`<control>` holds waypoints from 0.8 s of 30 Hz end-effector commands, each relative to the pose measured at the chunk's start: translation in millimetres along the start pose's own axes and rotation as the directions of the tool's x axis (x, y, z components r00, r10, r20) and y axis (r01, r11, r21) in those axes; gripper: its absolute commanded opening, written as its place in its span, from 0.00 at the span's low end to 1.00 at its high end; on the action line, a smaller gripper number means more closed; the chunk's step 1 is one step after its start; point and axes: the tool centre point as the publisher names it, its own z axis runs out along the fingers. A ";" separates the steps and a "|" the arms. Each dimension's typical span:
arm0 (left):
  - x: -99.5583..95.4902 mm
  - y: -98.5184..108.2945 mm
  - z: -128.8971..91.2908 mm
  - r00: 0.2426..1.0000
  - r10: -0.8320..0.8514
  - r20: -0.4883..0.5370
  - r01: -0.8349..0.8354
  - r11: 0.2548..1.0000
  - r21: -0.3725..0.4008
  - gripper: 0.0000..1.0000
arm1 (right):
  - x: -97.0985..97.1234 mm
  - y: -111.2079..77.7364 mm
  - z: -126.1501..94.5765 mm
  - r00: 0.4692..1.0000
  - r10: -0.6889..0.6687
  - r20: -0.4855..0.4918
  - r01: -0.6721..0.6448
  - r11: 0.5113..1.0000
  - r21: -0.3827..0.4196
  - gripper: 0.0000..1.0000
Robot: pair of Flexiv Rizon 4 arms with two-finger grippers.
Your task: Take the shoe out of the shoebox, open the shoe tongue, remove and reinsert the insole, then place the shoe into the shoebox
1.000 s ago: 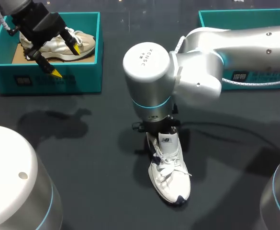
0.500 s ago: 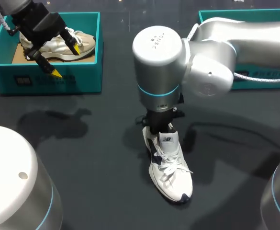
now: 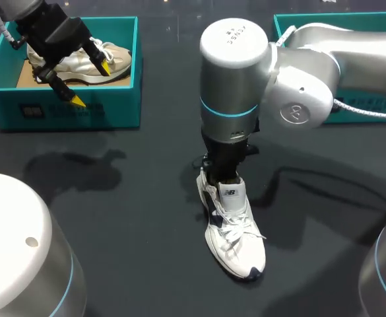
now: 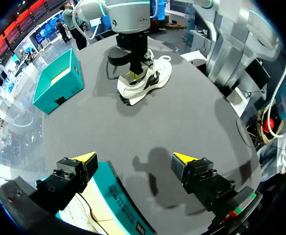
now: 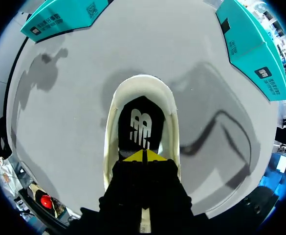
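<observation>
1. Far left, back of the dark tabletop (image 3: 127,218): teal left shoebox (image 3: 67,109) w/ a beige shoe (image 3: 113,56) lying inside.
2. Right above that box: left hand (image 3: 92,84), hovering w/ fingers spread wide apart. One yellow tip over the box interior near the beige shoe, the other out past the front wall, over bare tabletop.
3. Middle: white shoe (image 3: 235,238) standing on its sole on the tabletop, well apart from both boxes. Toe toward the near edge, tongue standing up, laces loose on top.
4. Over the heel end: right arm (image 3: 235,86) in from the right, pointing straight down. Right hand (image 5: 143,155) down inside the shoe opening, yellow tips pressed together, just over the black insole (image 5: 142,125). Can't tell if anything's pinched btwn them.
5. Far right, back: right shoebox (image 3: 324,18), also teal, mostly hidden behind the arm, so inside only partly visible.
</observation>
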 end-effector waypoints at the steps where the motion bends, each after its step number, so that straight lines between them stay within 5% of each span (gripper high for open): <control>1: 0.6 0.1 -0.6 1.000 0.000 -0.001 0.000 1.000 -0.003 1.00 | -0.1 -1.4 -4.6 1.000 -0.006 0.008 0.006 1.000 0.018 0.05; 13: 0.6 0.1 -0.6 1.000 0.000 -0.001 0.000 1.000 -0.003 1.00 | 1.4 -5.0 -13.3 1.000 -0.008 0.016 0.007 0.999 0.052 0.07; 24: 0.6 0.1 -0.6 1.000 0.000 -0.001 0.000 1.000 -0.003 1.00 | -0.2 -10.4 -15.1 1.000 -0.012 0.007 0.012 0.997 0.075 0.35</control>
